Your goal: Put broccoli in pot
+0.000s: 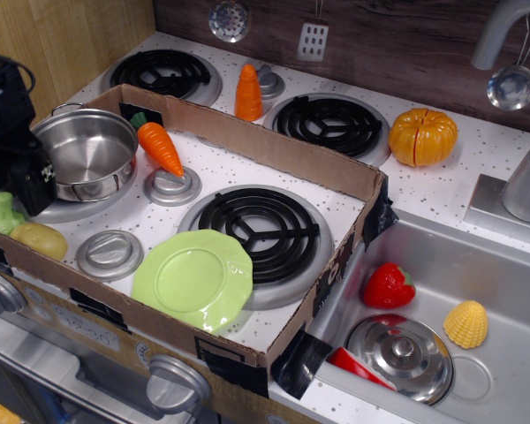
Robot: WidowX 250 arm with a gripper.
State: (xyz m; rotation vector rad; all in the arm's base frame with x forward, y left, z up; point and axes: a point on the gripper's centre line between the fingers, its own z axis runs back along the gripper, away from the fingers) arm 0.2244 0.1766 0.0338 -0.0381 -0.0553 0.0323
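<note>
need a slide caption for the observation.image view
Gripper beside the broccoli and potato, next to the empty pot on the toy stove.

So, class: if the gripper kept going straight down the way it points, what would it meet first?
Probably the broccoli, which lies just below and left of the dark gripper, beside the potato. Depth is unclear, and the jaws are not visible, so it could land on the stovetop instead.
</note>
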